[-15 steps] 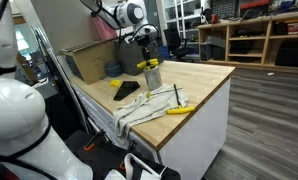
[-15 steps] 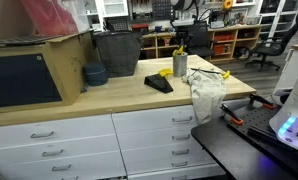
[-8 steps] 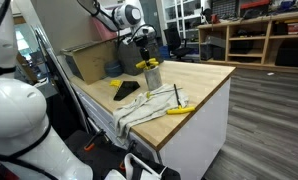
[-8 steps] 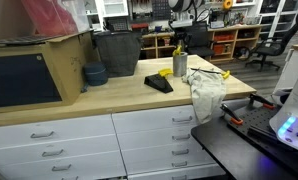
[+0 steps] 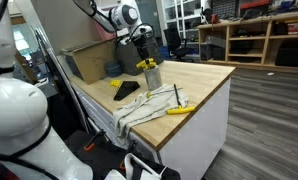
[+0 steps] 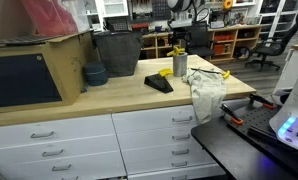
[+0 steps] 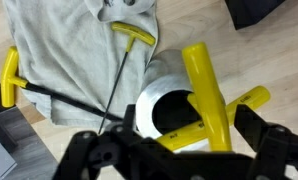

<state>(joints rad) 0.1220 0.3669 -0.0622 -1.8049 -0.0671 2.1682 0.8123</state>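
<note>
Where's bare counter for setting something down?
Free: the wood beyond the cup toward the far corner of the counter, and the front strip before the blue bowl and black wedge. Crowded: the cloth with yellow-handled tools, right beside the cup.

Your metal cup (image 7: 161, 80) stands upright on counter (image 7: 194, 25), touching cloth (image 7: 69, 50) edge; yellow T-handle keys (image 7: 204, 90) lean inside, handles above rim.

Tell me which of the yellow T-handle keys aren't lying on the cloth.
The two keys standing in the cup, below the open gripper, and the one on the bare counter beside the black wedge; the other two lie flat across the grey cloth.
</note>
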